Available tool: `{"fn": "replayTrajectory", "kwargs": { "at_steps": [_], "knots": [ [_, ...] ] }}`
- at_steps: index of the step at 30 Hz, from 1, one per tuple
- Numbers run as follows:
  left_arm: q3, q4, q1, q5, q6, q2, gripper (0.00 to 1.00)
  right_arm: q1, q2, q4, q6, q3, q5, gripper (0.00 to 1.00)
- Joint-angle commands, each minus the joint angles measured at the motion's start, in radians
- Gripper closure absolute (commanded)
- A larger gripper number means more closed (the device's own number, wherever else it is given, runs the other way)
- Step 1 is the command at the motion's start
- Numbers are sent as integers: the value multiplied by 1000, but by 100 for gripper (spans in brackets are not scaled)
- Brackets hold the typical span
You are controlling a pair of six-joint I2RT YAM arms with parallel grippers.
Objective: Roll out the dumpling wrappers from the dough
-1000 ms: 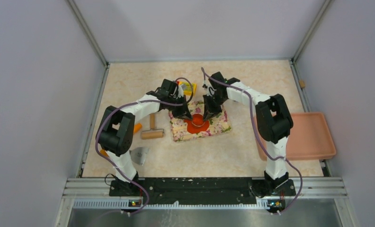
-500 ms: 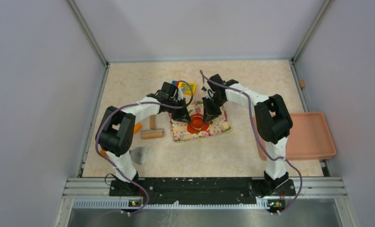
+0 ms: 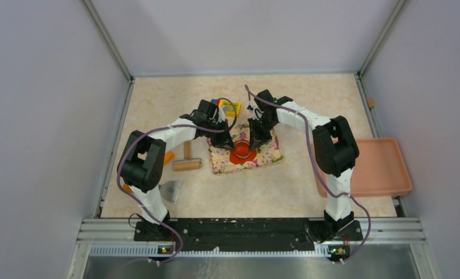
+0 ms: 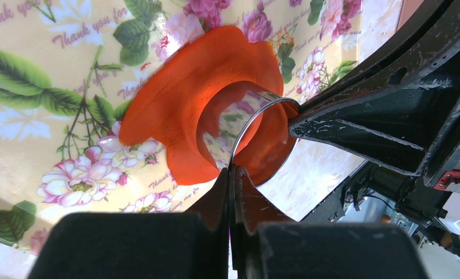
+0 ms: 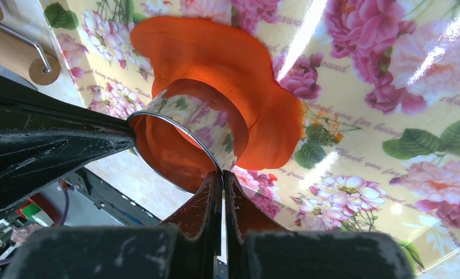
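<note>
Currently in hand: the cutting step, as far as I can judge.

- Left hand (image 4: pixel 230 177): its fingers are pressing together, pinching the thin rim of the metal ring (image 4: pixel 242 110) at about 10 o'clock in the overhead view.
- Right hand (image 5: pixel 222 180): it is likewise pressing shut, pinching the same rim at about 2 o'clock.
- Metal ring: it is standing on the dough (image 4: pixel 169 110).
- Dough: it is lying as a flattened, irregular red-orange patch on the floral mat (image 4: pixel 47 87), near the middle of the table (image 3: pixel 245 192).
- Rolling pin (image 3: pixel 186 164): it is lying off the mat at 9 o'clock, with neither hand touching it.
- Pink tray (image 3: pixel 390 174): it is sitting well apart at 3 o'clock.
- Dumpling wrappers: none is showing as a separate piece.

Next move, by my reading: both hands should be pressing evenly and straight down, so the ring is cutting through without tilting. They should then be lifting it without dragging the soft sheet.
</note>
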Motion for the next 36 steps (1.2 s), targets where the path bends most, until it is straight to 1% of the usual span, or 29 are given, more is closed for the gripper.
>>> {"fn": "replayTrajectory", "kwargs": {
  "at_steps": [1, 5, 8, 11, 16, 19, 27, 34, 36],
  "knots": [
    [29, 18, 4, -30, 18, 2, 100, 13, -30, -6, -11, 28, -14, 100],
    [21, 25, 4, -50, 45, 16, 100, 13, -15, 12, -22, 20, 4, 100],
    [25, 0, 6, -68, 75, 45, 100, 13, -2, 24, -35, 7, 18, 100],
    [-10, 20, 6, -81, 100, 51, 100, 13, 7, 38, -47, -21, 35, 100],
    [-85, 107, 8, -129, 124, 52, 100, 13, 23, 68, -44, -83, 53, 100],
    [-118, 154, 7, -134, 116, 57, 100, 13, 42, 80, -48, -108, 74, 100],
    [-218, 274, 6, -175, 116, 78, 100, 12, 93, 102, -60, -145, 112, 100],
    [-292, 346, -3, -206, 136, 88, 100, 12, 108, 115, -61, -165, 127, 100],
    [-311, 390, -3, -217, 138, 99, 100, 12, 109, 120, -59, -173, 131, 100]
  ]
}}
